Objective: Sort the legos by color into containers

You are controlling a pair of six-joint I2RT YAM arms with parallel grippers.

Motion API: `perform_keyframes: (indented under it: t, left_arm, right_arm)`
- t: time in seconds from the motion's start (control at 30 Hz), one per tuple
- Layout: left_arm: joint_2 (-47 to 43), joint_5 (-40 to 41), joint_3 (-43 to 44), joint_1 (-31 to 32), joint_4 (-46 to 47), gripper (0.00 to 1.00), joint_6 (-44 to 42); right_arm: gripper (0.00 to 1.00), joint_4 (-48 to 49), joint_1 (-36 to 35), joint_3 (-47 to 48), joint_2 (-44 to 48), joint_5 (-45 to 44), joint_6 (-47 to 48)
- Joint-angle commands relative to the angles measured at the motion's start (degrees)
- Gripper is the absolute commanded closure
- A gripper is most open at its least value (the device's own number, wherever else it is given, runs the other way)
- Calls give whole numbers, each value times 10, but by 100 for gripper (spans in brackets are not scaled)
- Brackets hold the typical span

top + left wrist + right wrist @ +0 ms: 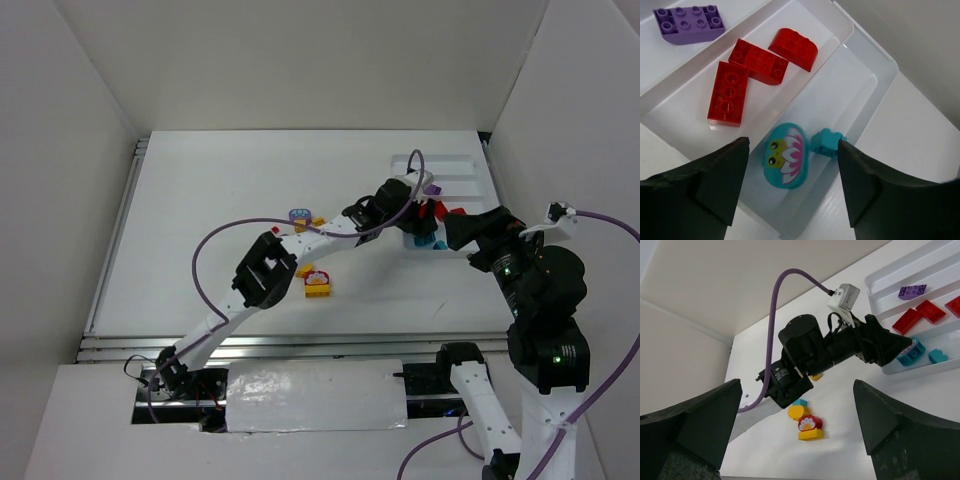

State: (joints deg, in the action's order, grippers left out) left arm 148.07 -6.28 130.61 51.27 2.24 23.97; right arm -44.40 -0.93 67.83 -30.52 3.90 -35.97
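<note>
Two teal legos point(826, 142) in the white tray's point(880, 52) outermost compartment: round frog brick point(785, 156) directly below the left gripper point(791, 145), jaws spread wide, nothing held. Right gripper point(797, 384) gapes empty too; yellow-and-red stack point(318, 283) sits on the table point(220, 200), well left of both.

no readable text, labels, brands or numbers anywhere
</note>
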Motion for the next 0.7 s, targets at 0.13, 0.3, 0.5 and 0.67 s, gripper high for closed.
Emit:
perform_keyframes:
  t: [0.13, 0.3, 0.5, 0.67]
  left_arm:
    - [-82, -12, -56, -6, 84, 2, 13]
    - [-253, 49, -198, -7, 144, 1, 7]
    - [-412, 257, -199, -74, -156, 0, 92]
    - [-630, 318, -373, -207, -354, 0, 188]
  right_arm:
    - [0, 6, 1, 11, -7, 11, 15]
    - [1, 19, 1, 4, -2, 15, 13]
    - [1, 70, -1, -67, -29, 82, 9]
    - [0, 128, -53, -121, -106, 48, -5]
